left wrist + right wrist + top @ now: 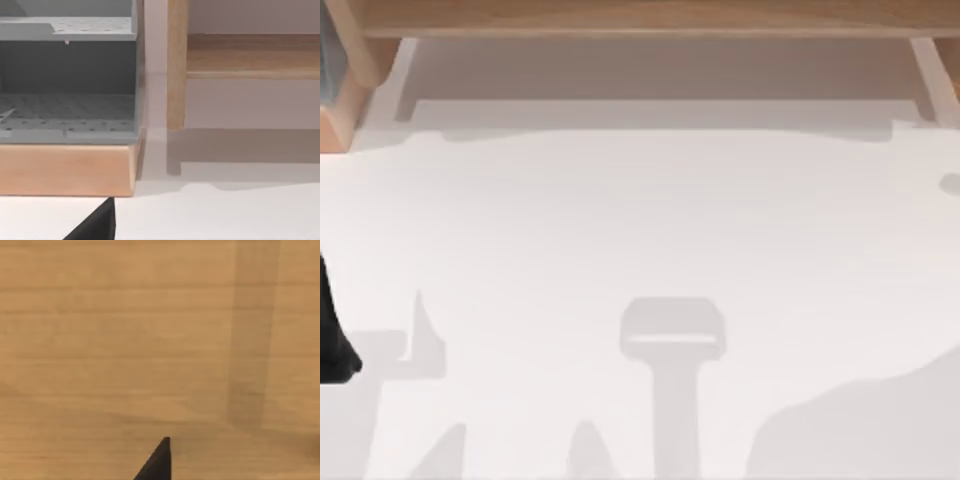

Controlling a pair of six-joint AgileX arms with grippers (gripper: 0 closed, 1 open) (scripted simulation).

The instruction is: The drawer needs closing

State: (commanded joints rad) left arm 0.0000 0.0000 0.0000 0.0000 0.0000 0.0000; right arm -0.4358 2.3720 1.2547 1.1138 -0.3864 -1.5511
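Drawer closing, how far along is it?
Done: cannot tell; nothing settles whether it is shut. In hand: right gripper sits close to a wooden panel. Left gripper is near the grey-lined wooden unit at the table's left. Left: seeing its front flush.

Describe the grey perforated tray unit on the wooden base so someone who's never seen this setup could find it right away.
Start at the long wooden shelf along the far edge of the white table, then go to the table's far left corner. There a grey perforated unit sits on a light wooden base. It is the one grey, hole-dotted thing among plain wood, beside a wooden post.
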